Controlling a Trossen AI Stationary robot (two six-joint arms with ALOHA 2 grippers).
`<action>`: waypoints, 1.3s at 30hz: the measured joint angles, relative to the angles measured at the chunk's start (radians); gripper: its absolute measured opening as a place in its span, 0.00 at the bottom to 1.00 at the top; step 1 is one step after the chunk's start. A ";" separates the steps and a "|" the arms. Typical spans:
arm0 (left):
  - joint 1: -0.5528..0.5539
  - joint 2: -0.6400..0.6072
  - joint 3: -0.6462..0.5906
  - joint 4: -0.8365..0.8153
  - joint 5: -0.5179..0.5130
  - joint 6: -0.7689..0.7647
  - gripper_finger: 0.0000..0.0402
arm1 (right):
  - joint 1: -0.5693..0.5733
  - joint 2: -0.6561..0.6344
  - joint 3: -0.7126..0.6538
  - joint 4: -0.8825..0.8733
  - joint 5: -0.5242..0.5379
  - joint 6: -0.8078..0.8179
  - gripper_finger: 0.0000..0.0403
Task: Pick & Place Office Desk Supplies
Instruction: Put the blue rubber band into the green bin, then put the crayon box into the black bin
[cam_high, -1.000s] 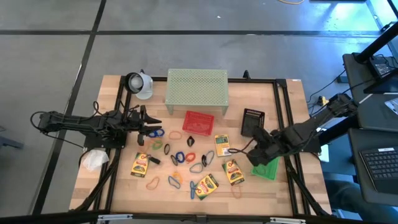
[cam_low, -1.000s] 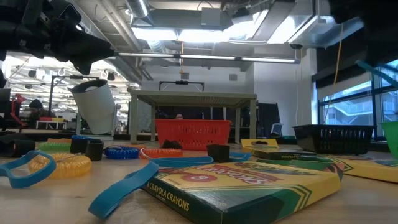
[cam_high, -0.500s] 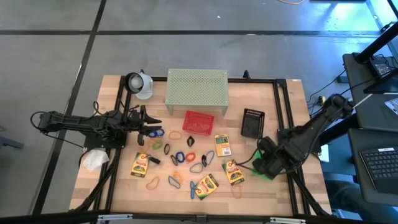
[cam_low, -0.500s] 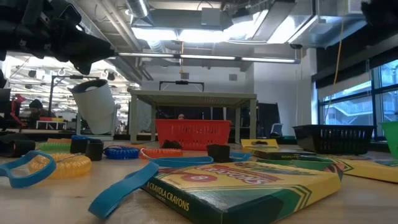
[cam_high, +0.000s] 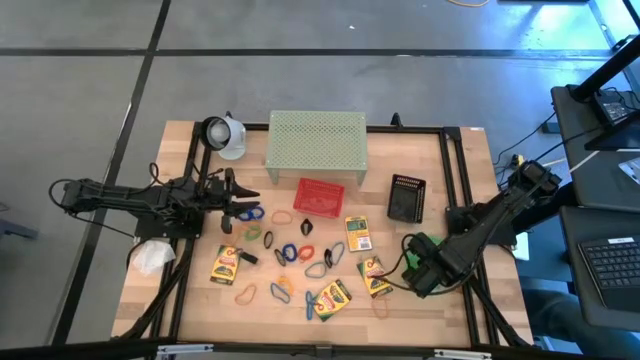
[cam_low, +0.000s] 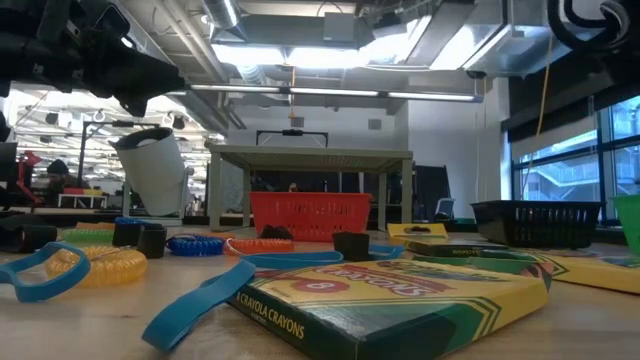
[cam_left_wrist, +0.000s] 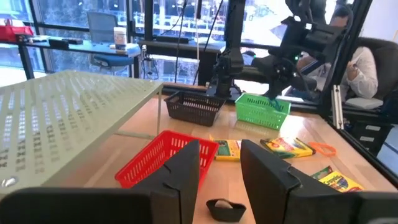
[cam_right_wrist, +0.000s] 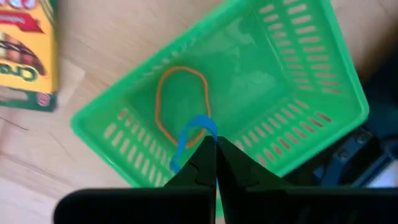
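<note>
My right gripper (cam_right_wrist: 216, 151) hangs fingers-down over the green basket (cam_right_wrist: 267, 93) at the table's right, shut on a blue loop (cam_right_wrist: 189, 142). An orange loop (cam_right_wrist: 180, 102) lies on the basket's floor. From above, the arm covers most of that basket (cam_high: 416, 246). Several yellow-and-green crayon boxes (cam_high: 357, 233) (cam_high: 226, 265) lie flat on the table, with coloured loops and clips (cam_high: 295, 255) scattered between them. My left gripper (cam_left_wrist: 221, 168) waits at the table's left (cam_high: 243, 207), level and open, nothing between its fingers. My right gripper pinches the blue loop at one end (cam_right_wrist: 208, 132) between its two shut fingertips, which come from above and point down. The rest of the loop hangs slack below the fingers, inside the basket's mouth, over the orange loop.
A pale green perforated shelf (cam_high: 316, 145) stands at the far middle, with a red basket (cam_high: 318, 197) before it and a black basket (cam_high: 405, 198) to its right. A white wad (cam_high: 152, 257) lies near left. A person (cam_left_wrist: 360, 62) sits beyond the table's right side.
My right gripper has swung toward the table's near edge and gone down, tipping until it points down over the green basket. It has stayed shut.
</note>
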 joint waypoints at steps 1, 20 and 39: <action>0.000 0.000 0.000 0.005 0.000 0.000 0.28 | 0.000 0.000 0.000 0.006 0.009 0.002 0.01; 0.000 0.000 0.000 0.007 0.000 0.019 0.28 | -0.004 0.000 0.000 0.062 0.002 0.000 0.44; 0.000 0.000 0.000 0.008 0.001 0.018 0.28 | -0.042 -0.027 0.088 0.016 0.213 -0.036 0.46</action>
